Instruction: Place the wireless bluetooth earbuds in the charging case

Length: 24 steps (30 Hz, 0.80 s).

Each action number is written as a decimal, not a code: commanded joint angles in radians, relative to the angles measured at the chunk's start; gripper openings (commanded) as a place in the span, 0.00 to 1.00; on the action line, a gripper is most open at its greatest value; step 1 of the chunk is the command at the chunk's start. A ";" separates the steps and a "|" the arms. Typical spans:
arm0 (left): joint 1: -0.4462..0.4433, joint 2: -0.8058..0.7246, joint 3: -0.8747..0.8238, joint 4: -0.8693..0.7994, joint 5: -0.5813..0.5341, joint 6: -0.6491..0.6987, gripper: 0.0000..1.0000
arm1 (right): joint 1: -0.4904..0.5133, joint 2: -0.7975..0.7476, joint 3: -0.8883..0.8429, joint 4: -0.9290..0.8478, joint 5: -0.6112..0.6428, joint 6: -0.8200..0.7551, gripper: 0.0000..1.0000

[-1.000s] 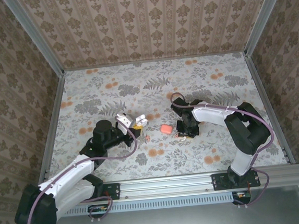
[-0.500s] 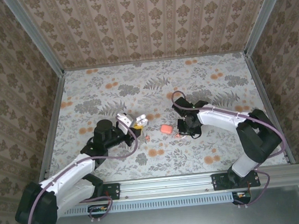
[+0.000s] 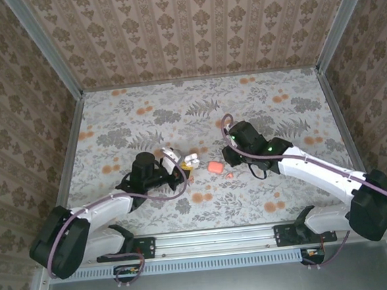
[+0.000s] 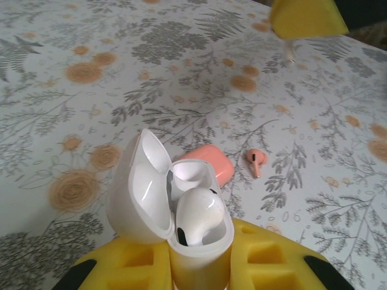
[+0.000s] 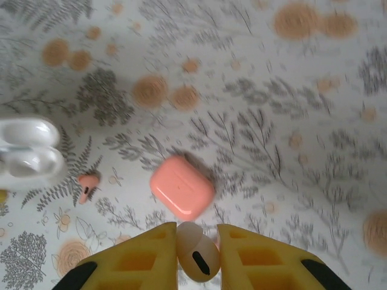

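You had left gripper clamped on the open white case, one bud seated; right gripper pinched a pale earbud by the pink case. Next: align it over the empty slot

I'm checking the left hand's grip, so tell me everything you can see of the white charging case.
The white case looks like glossy, rounded plastic. Its lid is swung open to the left, and one white earbud sits inside. The left hand pinches its base between yellow fingers, holding it upright.
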 commanded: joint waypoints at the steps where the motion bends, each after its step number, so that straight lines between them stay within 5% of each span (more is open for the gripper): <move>1: -0.006 0.022 0.047 0.068 0.093 -0.014 0.07 | 0.008 -0.033 -0.024 0.144 -0.042 -0.173 0.22; 13: -0.010 0.128 0.114 0.146 0.273 -0.065 0.07 | 0.075 -0.023 -0.013 0.243 -0.094 -0.413 0.21; 24: -0.009 0.125 0.133 0.159 0.284 -0.082 0.07 | 0.104 0.018 0.005 0.235 -0.071 -0.468 0.21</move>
